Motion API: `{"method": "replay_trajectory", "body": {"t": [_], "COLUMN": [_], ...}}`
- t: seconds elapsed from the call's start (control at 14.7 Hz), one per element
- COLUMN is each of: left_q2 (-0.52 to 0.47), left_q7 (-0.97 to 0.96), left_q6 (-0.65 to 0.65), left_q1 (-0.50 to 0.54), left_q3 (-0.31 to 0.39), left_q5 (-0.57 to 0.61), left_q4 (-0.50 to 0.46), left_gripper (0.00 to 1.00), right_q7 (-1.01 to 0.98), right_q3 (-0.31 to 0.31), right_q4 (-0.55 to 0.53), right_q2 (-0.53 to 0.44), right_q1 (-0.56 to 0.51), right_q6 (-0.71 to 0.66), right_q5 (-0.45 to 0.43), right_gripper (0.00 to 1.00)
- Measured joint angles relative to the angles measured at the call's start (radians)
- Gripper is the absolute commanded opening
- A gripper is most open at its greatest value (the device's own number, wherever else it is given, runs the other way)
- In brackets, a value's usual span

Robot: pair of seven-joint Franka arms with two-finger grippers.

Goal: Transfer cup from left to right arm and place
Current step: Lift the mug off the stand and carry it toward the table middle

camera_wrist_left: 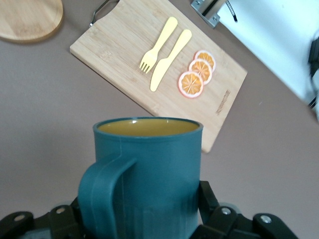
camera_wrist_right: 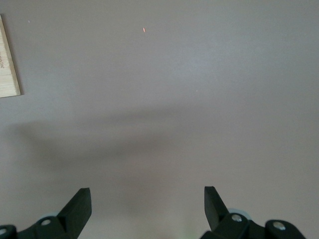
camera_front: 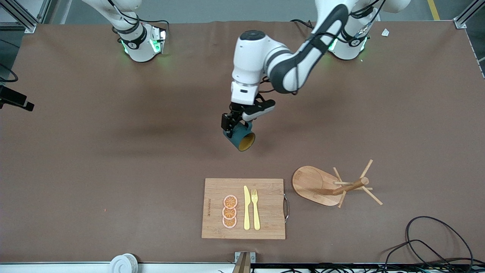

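Front view: the left arm reaches from its base to the middle of the bench [camera_front: 94, 113], where the left pincer [camera_front: 232, 127] is clenched on the cup [camera_front: 240, 139] and holds it in the air above bare bench surface. The cup is dark teal, tipped on its side, its tan-yellow mouth turned toward the front camera. Nearer the front camera lies a wooden cutting board [camera_front: 265, 223] with a metal handle at the end toward the left arm's side; on it rest three orange slices [camera_front: 229, 211] in a row, a yellow knife [camera_front: 246, 207] and a yellow fork [camera_front: 255, 208] side by side. Just beside the board, toward the left arm's end of the bench, a wooden mug rack [camera_front: 333, 185] stands upright, base flat and pegs splayed. The right arm waits; its base section shows, and its pincer appears at the left edge of this view. Left wrist view: the cup [camera_wrist_left: 149, 174] fills the foreground, loop handle facing the camera, ribbed wall gripped low between the dark fingers [camera_wrist_left: 212, 209]; the board [camera_wrist_left: 119, 64], fork [camera_wrist_left: 158, 46], knife [camera_wrist_left: 172, 59] and slices [camera_wrist_left: 197, 73] lie well apart from it. Right wrist view: the right pincer [camera_wrist_right: 147, 209] is released, fingers spread wide over bare bench [camera_wrist_right: 174, 99], with a corner of the board [camera_wrist_right: 7, 64] at the frame edge.
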Motion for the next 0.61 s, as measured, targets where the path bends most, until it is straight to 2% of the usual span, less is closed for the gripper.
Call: {"method": "replay_trajectory", "body": {"t": [0.27, 0.61], "left_q2": [0.13, 0.283], "left_q7": [-0.067, -0.322], "left_q6": [-0.201, -0.31], "left_q1": [-0.141, -0.244], "left_q3": [0.007, 0.016], "left_q5": [0.275, 0.685], "left_q4": [0.101, 0.132], "left_gripper": [0.54, 0.51], "right_q7": [0.0, 0.001], "right_q3": [0.005, 0.006], "right_q4": [0.0, 0.0], "right_q2": [0.012, 0.016], "right_q1": [0.003, 0.003], "right_q6": [0.0, -0.001], "right_q5": [0.0, 0.0], "right_gripper": [1.0, 1.0]}}
